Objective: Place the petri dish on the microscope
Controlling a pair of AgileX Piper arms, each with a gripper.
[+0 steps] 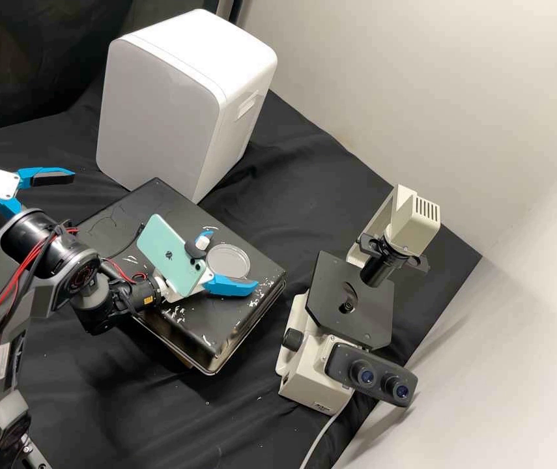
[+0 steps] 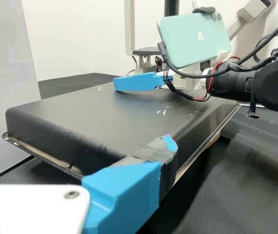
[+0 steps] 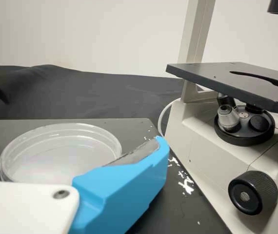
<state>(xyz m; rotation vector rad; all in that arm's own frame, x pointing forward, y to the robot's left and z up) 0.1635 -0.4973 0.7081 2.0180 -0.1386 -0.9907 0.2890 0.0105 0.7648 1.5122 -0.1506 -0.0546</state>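
A clear round petri dish [image 1: 228, 260] [image 3: 56, 153] lies on a raised black platform [image 1: 128, 218] [image 3: 134, 129]. My right gripper [image 1: 232, 259] [image 3: 70, 146] is open and straddles the dish, with one blue finger [image 3: 124, 183] close against its rim and a small gap on the other side. The beige microscope [image 1: 320, 365] stands to the right, its black stage [image 1: 356, 319] [image 3: 227, 78] bare. My left gripper [image 1: 27, 190] [image 2: 78, 139] is open and holds nothing; it sits at the bench's far left, level with the platform's side [image 2: 80, 141].
A large white box-shaped appliance [image 1: 180, 98] stands behind the platform. A mint-green phone [image 1: 171, 254] [image 2: 195, 36] is mounted on the right arm's wrist. The microscope's eyepieces [image 1: 376, 378] jut toward the front. A pale wall borders the bench on the right.
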